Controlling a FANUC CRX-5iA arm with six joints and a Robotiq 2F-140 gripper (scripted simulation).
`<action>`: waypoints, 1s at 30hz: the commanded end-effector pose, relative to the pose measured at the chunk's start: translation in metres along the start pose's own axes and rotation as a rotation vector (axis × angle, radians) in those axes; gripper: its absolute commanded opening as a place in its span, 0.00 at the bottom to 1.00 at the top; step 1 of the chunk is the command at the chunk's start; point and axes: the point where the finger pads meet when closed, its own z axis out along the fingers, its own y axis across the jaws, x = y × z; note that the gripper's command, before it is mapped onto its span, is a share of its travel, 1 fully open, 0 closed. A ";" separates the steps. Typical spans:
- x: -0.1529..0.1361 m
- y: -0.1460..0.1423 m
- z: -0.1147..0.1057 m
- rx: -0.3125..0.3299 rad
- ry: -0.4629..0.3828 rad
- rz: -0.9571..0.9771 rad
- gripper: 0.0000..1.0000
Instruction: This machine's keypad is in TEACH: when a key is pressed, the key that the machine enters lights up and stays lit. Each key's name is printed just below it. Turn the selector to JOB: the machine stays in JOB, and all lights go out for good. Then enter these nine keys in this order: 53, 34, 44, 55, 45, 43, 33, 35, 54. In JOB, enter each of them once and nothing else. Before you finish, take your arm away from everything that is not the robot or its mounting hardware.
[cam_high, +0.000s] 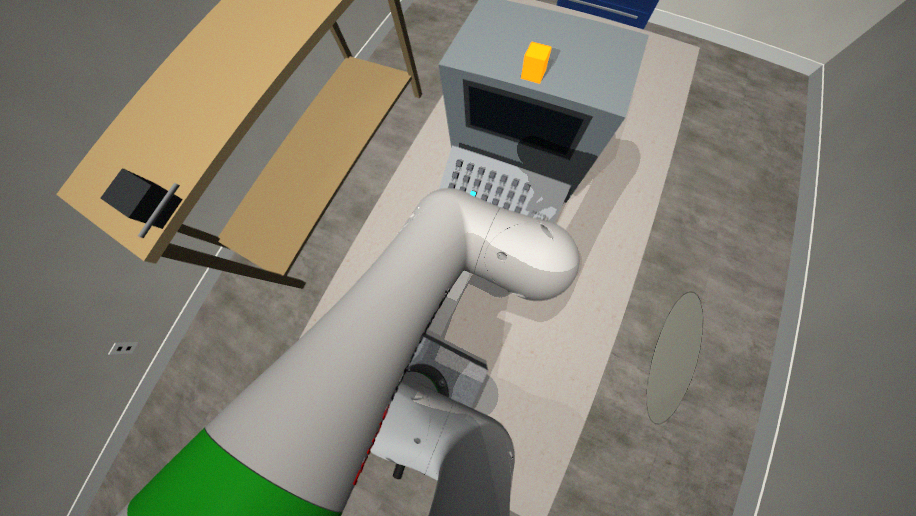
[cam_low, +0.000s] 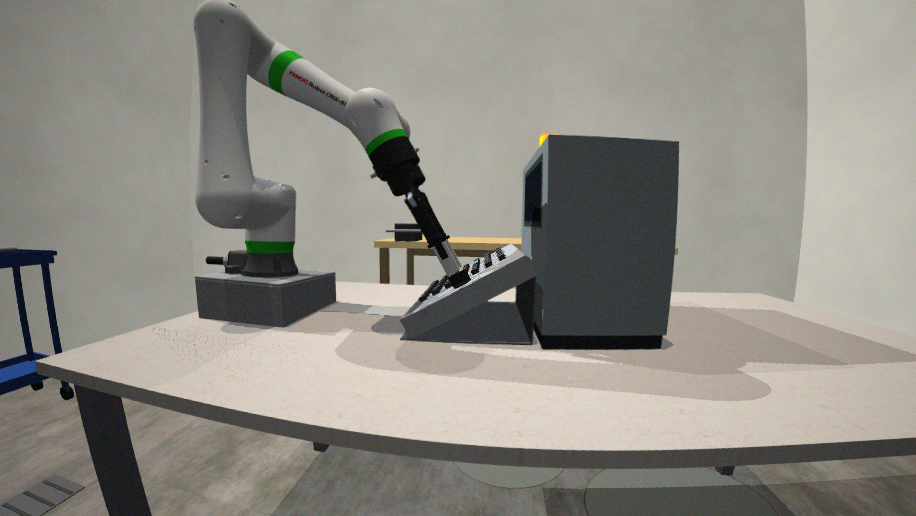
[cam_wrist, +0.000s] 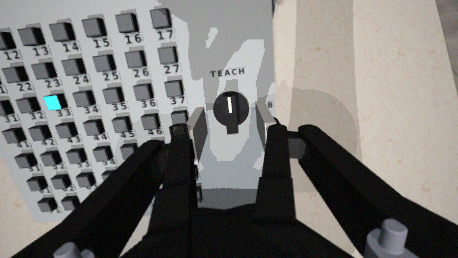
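Gripper Astride the Selector, Key 33 Lit

I have the gripper (cam_low: 453, 272) (cam_wrist: 230, 117) down at the sloping keypad panel (cam_low: 471, 291) (cam_wrist: 200, 65), its fingers parted part-way, one on each side of the round black selector (cam_wrist: 230, 108); I see a gap between each fingertip and the knob in the wrist view, so I am holding nothing. The selector sits on the panel beside the block of keys, just below the printed word TEACH; its white mark points up toward that word; another label, partly hidden behind a fingertip, shows to the right of the knob.

One key glows cyan, key 33 (cam_high: 473, 193) (cam_low: 475, 262) (cam_wrist: 52, 103); the other keys I can see are dark; some in the lower rows are hidden from me by the gripper's black linkage.

The panel slopes up toward the grey machine cabinet (cam_high: 544, 51) (cam_low: 605, 237), which has a dark screen (cam_high: 525, 118) (cam_low: 533, 192) on its front and an orange block (cam_high: 535, 62) (cam_low: 544, 139) on top; my white arm (cam_high: 358, 320) (cam_low: 221, 108) reaches over from its grey pedestal (cam_high: 471, 381) (cam_low: 217, 301) on the table (cam_high: 602, 307) (cam_low: 487, 410).
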 end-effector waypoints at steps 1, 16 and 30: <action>0.000 0.000 0.001 0.000 0.001 0.000 0.33; 0.000 0.000 0.010 0.000 0.001 0.000 0.33; 0.000 0.000 0.020 0.000 0.001 0.000 0.33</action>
